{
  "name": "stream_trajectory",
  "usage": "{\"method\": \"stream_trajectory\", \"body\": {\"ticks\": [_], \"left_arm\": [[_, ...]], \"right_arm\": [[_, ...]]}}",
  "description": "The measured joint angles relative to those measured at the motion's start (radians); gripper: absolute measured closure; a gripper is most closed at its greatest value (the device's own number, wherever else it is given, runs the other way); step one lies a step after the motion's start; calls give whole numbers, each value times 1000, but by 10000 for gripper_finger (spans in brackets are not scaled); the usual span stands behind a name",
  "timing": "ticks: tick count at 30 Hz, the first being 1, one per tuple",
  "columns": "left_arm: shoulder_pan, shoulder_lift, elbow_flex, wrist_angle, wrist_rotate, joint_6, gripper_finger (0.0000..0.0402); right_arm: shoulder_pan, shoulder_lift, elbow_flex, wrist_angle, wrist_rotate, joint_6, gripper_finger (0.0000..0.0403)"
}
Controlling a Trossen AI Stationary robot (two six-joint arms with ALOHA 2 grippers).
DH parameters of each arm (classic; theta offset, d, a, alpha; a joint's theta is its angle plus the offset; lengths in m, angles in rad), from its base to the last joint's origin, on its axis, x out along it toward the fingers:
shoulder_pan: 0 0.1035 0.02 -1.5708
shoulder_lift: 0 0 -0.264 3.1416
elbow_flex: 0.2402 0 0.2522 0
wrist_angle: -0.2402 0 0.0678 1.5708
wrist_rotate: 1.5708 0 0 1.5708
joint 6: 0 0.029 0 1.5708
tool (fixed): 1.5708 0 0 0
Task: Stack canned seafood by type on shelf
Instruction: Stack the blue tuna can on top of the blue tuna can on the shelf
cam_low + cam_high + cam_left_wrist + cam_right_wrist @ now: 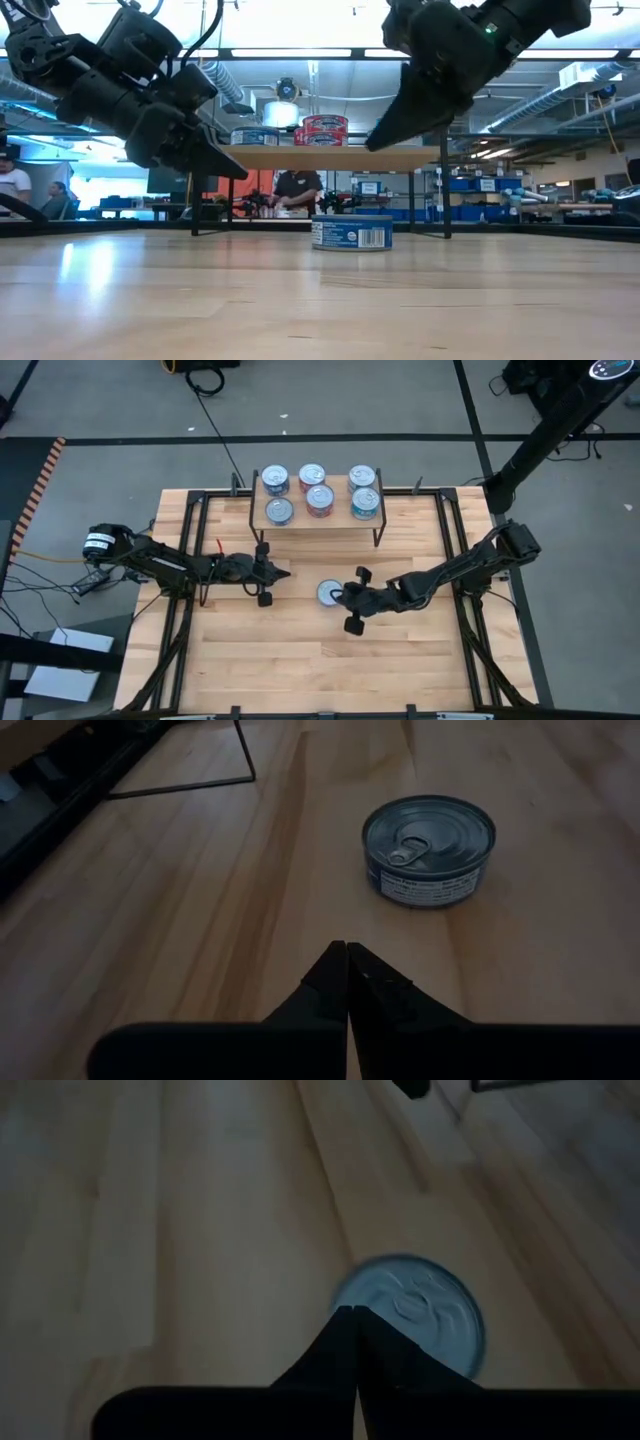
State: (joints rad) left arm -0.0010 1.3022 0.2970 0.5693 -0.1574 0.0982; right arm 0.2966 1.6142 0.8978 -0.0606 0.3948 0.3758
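The counter (300,660) is a pale wood slab of long planks on a black metal frame, standing on a grey floor crossed by dark cables. Beyond it the low view looks into a workshop with ceiling strip lights, ducts and blue bins, with a person (296,190) at a bench past the far edge and another (12,180) at the picture's left. The shelf (320,518) stands at the middle of the counter's far edge and carries 6 tins (319,492) in 2 rows of 3, with blue, red and teal sides. 1 more tin (428,848), blue with a white label panel whose print is too small to read and a ring-pull top, sits near the counter's middle, in front of the shelf. The left pincer (346,960) hangs clenched and empty above the counter, left of this tin and apart from it. The right pincer (358,1320) hangs clenched and empty just above the tin's right edge.
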Motion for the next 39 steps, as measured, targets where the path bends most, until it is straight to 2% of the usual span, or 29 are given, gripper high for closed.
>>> {"method": "stream_trajectory", "body": {"ticks": [6, 15, 26, 29, 35, 39], "left_arm": [[0, 0, 0, 18, 17, 26, 396], [0, 0, 0, 36, 36, 31, 396], [0, 0, 0, 127, 117, 104, 396], [0, 29, -5, 178, 129, 105, 396], [0, 181, -8, 407, 200, 106, 396], [2, 242, -6, 433, 183, 116, 396]], "right_arm": [[-4, 5, 0, 63, -52, -27, 387], [3, 4, 0, 143, -56, -93, 395], [22, 4, -13, 133, -56, -55, 392], [22, 4, -18, 134, -56, -54, 392], [22, 4, -19, 137, -57, -55, 392], [22, 4, -19, 135, -57, -53, 392]]}}
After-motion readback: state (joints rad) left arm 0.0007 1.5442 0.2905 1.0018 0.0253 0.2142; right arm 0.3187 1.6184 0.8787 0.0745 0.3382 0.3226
